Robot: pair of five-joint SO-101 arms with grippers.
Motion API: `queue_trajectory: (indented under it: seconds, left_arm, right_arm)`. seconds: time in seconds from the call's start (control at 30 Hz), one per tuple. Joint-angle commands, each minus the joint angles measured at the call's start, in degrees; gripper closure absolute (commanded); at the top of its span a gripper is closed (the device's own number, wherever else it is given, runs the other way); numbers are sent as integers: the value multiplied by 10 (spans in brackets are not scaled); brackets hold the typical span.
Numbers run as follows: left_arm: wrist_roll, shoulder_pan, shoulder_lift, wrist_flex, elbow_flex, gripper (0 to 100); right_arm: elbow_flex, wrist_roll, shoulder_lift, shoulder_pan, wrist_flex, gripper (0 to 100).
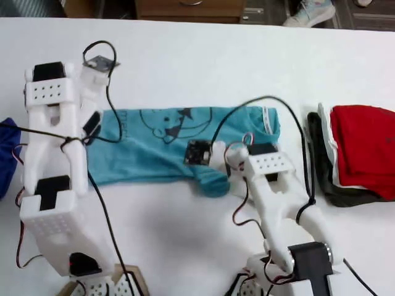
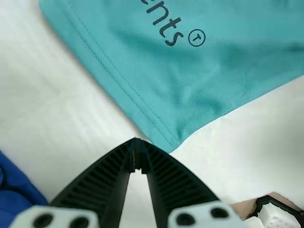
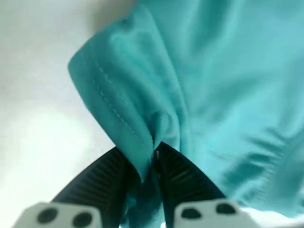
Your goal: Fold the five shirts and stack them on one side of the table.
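A teal shirt (image 1: 154,148) with a dark print lies spread across the middle of the table. My left gripper (image 1: 92,125) sits at its left hem. In the left wrist view that gripper (image 2: 137,142) is shut on nothing, with its tips just beside the teal hem (image 2: 156,128) near the shirt's corner. My right gripper (image 1: 217,169) is at the shirt's front edge, and in the right wrist view it (image 3: 154,154) is shut on a bunched teal sleeve (image 3: 123,104). A folded red shirt (image 1: 364,148) tops a stack at the right.
Under the red shirt are a white layer and a dark shirt (image 1: 324,179). A blue shirt (image 1: 6,154) lies at the table's left edge. Black cables (image 1: 290,117) loop over the teal shirt. White table (image 1: 185,61) stretches behind.
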Motion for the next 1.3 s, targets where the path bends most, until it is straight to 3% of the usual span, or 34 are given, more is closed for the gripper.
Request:
queue_trajectory:
  seconds: [0.0,0.33,0.63,1.03,1.27]
  left_arm:
    - [-2,-2,13,-8,-18,979]
    - [39,18,120,-68,-19,979]
    - [40,51,135,-105,-15,979]
    - [60,55,167,-222,87,979]
    - [63,55,169,-222,87,979]
  right_arm:
    - [-98,4,1,1,44,978]
    - [-164,4,50,-31,38,978]
    - [-280,4,159,7,-6,978]
    - [-358,2,256,3,-6,971]
    - [-387,2,256,7,23,745]
